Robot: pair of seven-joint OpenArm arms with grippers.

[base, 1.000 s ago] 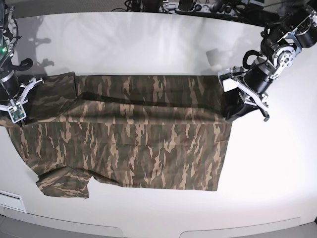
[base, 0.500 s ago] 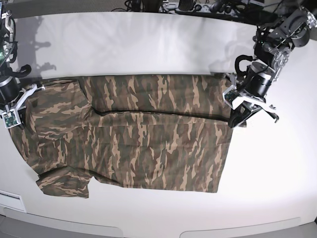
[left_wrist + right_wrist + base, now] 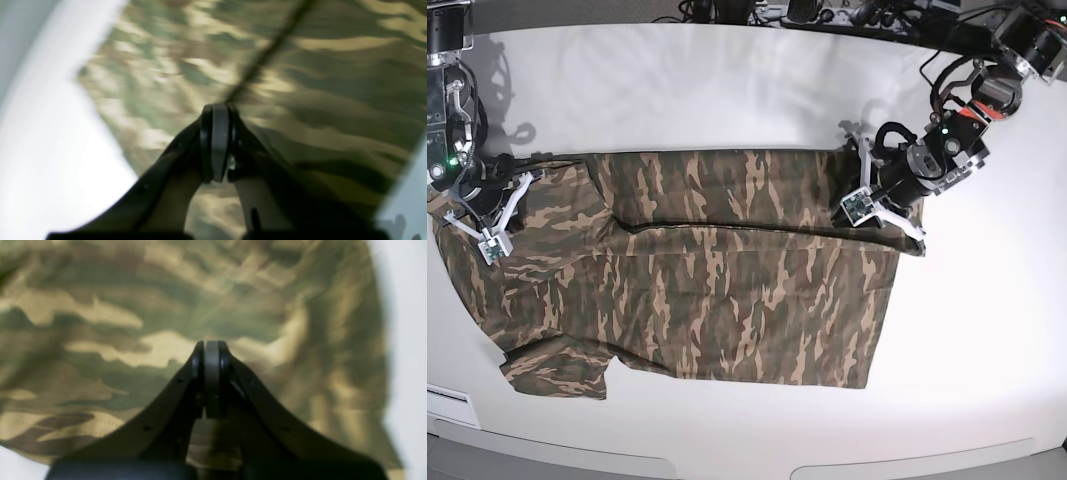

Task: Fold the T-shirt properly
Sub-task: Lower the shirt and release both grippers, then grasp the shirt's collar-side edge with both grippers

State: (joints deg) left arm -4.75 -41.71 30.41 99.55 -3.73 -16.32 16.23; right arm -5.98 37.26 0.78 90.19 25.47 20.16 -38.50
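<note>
T-shirt [image 3: 717, 270]: camouflage cloth in dark green, brown and tan, spread flat across the middle of the white tabletop [image 3: 727, 90], reaching from near the left edge to right of centre; a folded-over band runs along its far side, and a short sleeve lies toward the near-left corner.
Left gripper [image 3: 879, 205]: over the shirt's far-right corner, toward the right edge of the tabletop; in the left wrist view its fingers [image 3: 218, 143] are pressed together above the cloth beside a dark fold line. Whether cloth is caught between them cannot be told.
Right gripper [image 3: 489, 215]: over the shirt's far-left part, close to the left edge; in the right wrist view the fingers [image 3: 211, 376] are pressed together above the print.
Writing or labels: none can be read; both wrist views are blurred.
</note>
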